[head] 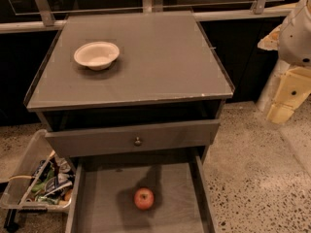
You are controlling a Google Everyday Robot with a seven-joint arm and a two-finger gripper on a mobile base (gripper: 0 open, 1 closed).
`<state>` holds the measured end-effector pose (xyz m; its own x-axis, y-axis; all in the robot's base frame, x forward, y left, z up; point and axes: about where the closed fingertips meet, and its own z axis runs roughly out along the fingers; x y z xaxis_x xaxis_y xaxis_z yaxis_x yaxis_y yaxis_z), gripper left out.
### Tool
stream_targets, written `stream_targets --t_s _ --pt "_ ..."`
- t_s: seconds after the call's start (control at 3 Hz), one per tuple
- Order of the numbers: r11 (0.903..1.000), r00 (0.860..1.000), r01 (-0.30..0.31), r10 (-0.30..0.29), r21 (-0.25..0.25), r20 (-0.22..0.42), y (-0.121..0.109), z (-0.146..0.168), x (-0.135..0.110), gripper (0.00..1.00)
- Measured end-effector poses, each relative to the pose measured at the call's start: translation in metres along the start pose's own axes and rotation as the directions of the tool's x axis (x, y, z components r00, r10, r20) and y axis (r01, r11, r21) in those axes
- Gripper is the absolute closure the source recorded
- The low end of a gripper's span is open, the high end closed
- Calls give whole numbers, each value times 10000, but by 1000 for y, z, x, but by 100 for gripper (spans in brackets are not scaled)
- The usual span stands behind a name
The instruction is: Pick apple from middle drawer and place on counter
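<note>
Red apple (pixel 144 198) lies loose in the open middle drawer (pixel 102 205) below the table's (pixel 160 57) front edge; the hand (pixel 288 95), grip state impossible to tell, hangs beyond the right edge and could nudge the apple rolling.

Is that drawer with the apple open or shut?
Open: the middle drawer is pulled out, its floor and the apple showing. The gripper hangs at the right, beside the counter.

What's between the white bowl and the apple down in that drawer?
In the camera view: bare counter, then a drawer front with a round knob. The gripper is off to the right.
</note>
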<state>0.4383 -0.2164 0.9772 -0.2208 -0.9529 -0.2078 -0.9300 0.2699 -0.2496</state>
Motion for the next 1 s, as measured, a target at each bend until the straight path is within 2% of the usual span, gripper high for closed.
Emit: stream_targets --t_s 0.67,1.0 --pt "9999 9998 97 -95 118 -154 4 6 -2 0" --pt "9994 9994 333 -333 -7 -49 18 30 5 0"
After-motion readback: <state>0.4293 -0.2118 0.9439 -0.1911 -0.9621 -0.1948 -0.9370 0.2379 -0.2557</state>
